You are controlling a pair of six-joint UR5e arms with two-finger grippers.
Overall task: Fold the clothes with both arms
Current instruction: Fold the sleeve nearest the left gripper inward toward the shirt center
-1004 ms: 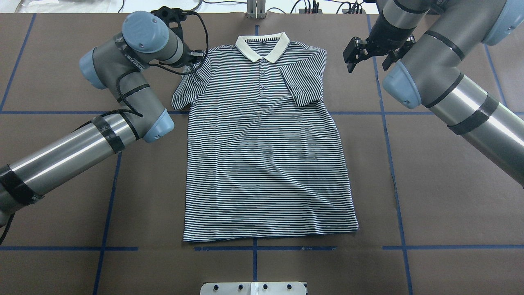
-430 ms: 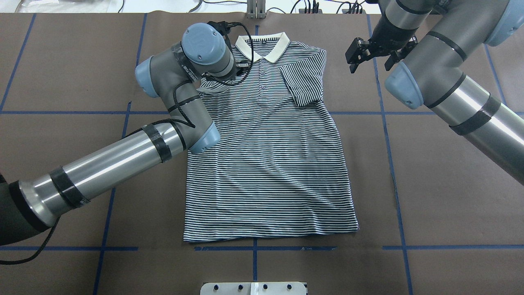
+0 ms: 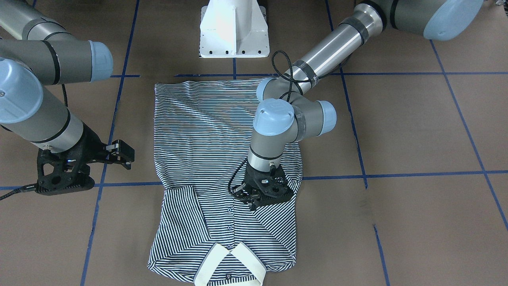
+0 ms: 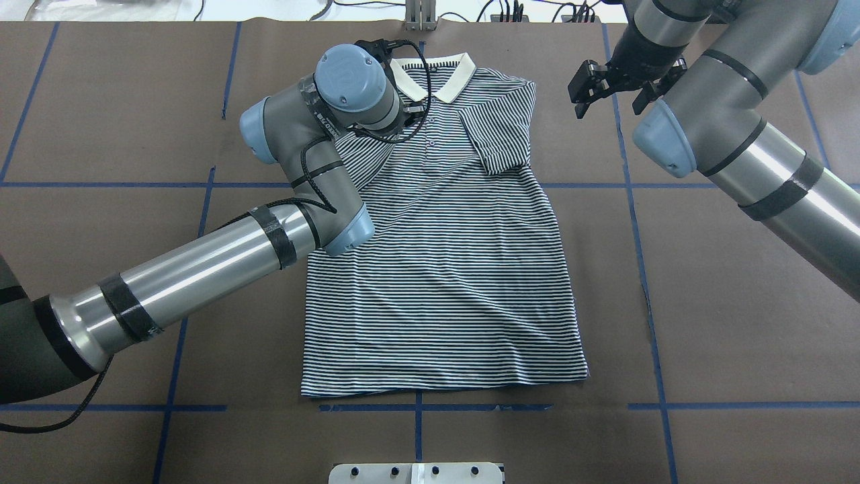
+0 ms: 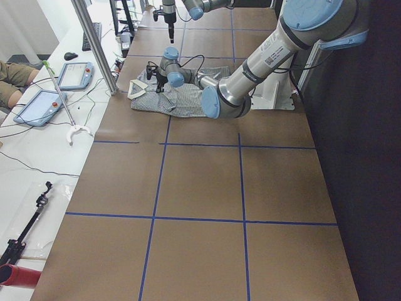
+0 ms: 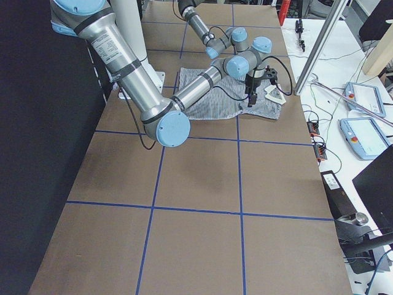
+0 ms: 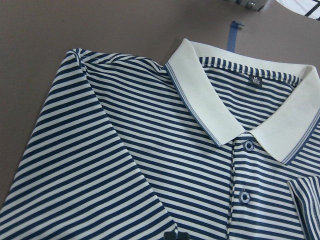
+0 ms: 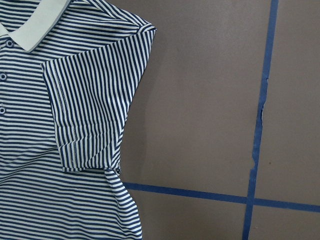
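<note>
While the striped polo shirt [image 4: 437, 282] lies flat on the tabletop [image 4: 705, 302], the left hand [image 3: 254, 200] looks clamped on its sleeve [image 4: 366, 154] to fold it in. The right hand [image 4: 608, 94] hangs beside, fingers [image 4: 581, 87] apart, ready.

You see a navy-and-white striped polo shirt [image 8: 30, 200] filling the left of the view, lying flat on the brown table surface [image 8: 200, 90]. Its cream collar [image 8: 37, 22] sits in the top left corner, and three navy buttons [image 8: 2, 76] show at the left edge. One short sleeve [image 8: 90, 110] lies folded inward over the chest, hem stitching visible. An upright blue tape line [image 8: 265, 75], ragged partway down, crosses a level tape line [image 8: 185, 192] that meets the shirt's side edge.
</note>
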